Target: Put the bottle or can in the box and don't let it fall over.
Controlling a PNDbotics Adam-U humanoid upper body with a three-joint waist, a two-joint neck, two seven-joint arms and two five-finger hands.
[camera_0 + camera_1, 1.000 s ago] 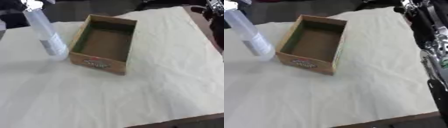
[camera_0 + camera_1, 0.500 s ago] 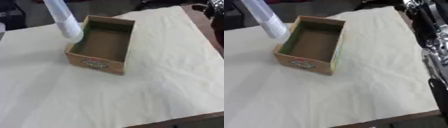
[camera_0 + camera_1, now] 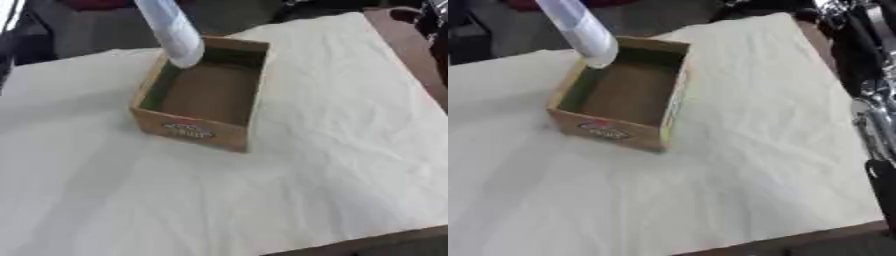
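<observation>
overhead, bottle (image 3: 174, 32) tilted above box (image 3: 203, 131) far corner; box label unreadable; robot hand grip can't tell

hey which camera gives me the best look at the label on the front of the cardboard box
The left eye view. There the label on the cardboard box faces the camera more squarely, in the middle of the front wall. The right eye view shows the same label, but more from the side and lower on the wall. Its wording is unreadable in both.
</observation>
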